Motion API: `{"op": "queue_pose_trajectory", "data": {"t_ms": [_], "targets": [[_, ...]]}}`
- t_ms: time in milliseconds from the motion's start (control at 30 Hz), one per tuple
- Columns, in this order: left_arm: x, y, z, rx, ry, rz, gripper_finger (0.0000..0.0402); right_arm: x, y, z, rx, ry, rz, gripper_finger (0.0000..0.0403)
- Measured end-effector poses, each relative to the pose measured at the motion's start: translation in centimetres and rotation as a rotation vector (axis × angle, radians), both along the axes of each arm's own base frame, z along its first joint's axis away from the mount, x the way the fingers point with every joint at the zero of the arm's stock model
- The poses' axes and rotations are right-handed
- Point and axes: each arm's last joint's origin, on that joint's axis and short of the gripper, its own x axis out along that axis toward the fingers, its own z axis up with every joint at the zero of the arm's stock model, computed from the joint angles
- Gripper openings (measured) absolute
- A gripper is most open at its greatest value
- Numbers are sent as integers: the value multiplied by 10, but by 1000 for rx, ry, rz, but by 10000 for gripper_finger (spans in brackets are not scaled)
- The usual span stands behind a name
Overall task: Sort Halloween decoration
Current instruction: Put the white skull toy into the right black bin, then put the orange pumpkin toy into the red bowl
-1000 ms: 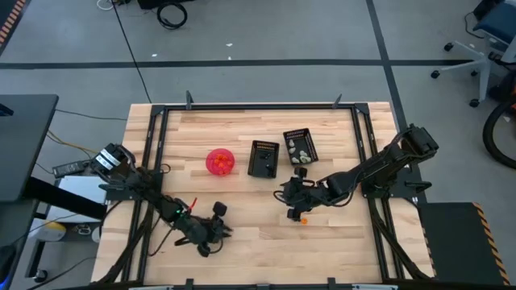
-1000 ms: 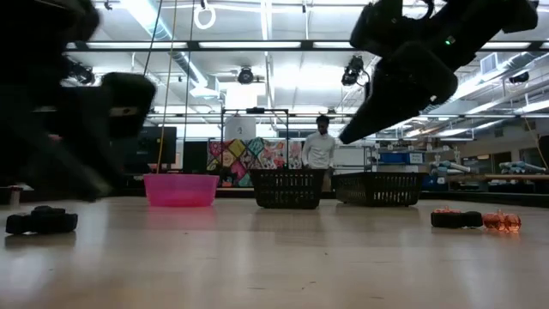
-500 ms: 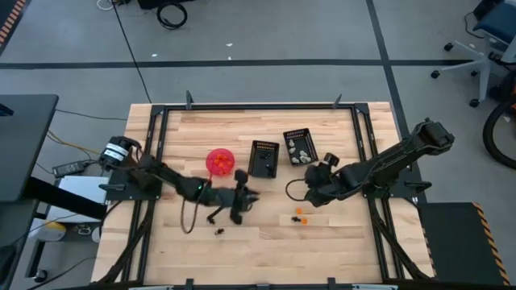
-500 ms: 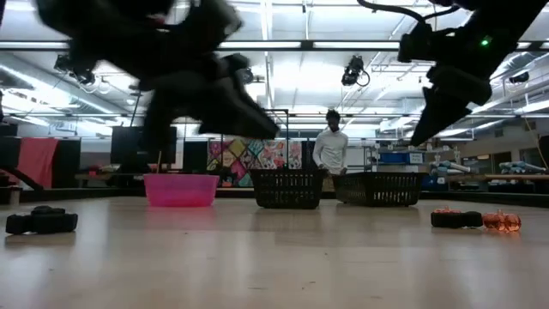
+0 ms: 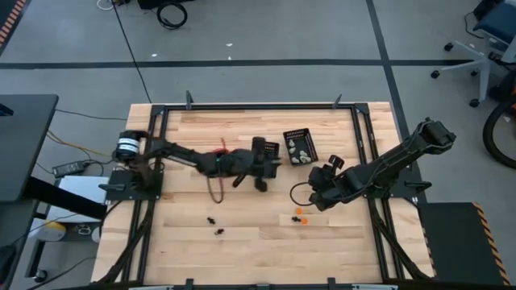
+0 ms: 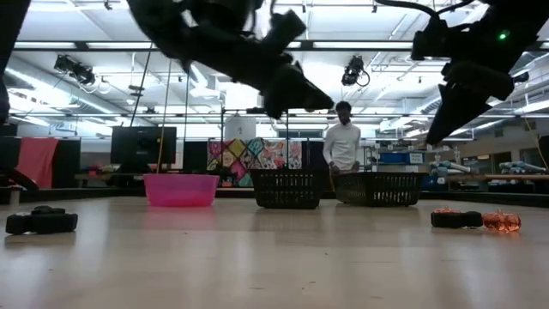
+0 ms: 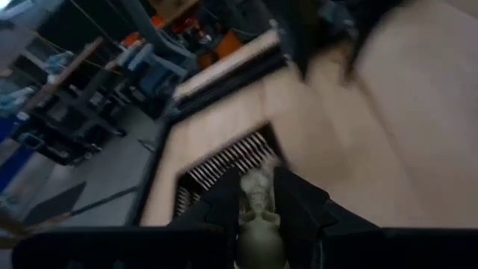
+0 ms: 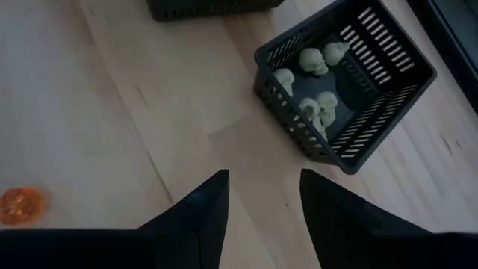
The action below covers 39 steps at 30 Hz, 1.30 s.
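The wooden tabletop (image 5: 242, 234) carries two black slotted baskets near its middle. The left arm stretches across from the left edge, and the left gripper (image 5: 260, 179) hangs over the left basket (image 6: 287, 188); the wrist view shows its fingers (image 7: 299, 202) closed on a pale skeleton-like trinket (image 7: 259, 205). The right arm reaches in from the right edge, and the right gripper (image 5: 316, 196) hovers above bare wood just in front of the right basket (image 8: 351, 82), its fingers (image 8: 205, 205) parted and holding nothing. That basket holds several pale skull trinkets (image 8: 314, 61). The pink bowl (image 6: 181, 190) stands to the left of the baskets. Two orange trinkets (image 5: 301, 216) lie on the tabletop near the right gripper, and two black trinkets (image 5: 214, 225) lie farther left. A person (image 6: 343, 146) stands in the room behind the baskets.
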Motion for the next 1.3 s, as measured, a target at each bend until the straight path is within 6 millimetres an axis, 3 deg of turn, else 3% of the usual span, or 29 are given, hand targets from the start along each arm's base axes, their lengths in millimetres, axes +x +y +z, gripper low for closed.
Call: {"op": "queue_pose_trajectory", "data": {"t_ms": [300, 567, 800, 1100, 1300], "targets": [[58, 41, 2, 19, -61, 77, 78, -3, 7, 0, 7, 0, 21, 169], [92, 72, -18, 3, -67, 130, 78, -8, 14, 0, 11, -2, 36, 169], [110, 88, -42, -63, -62, 121, 78, -11, 17, -1, 3, 0, 34, 169], [117, 91, -61, -222, -80, 167, 80, -12, 17, -1, 0, 5, 33, 169], [117, 91, -69, -365, -88, 115, 121, -12, 17, -1, -1, 4, 30, 169]]}}
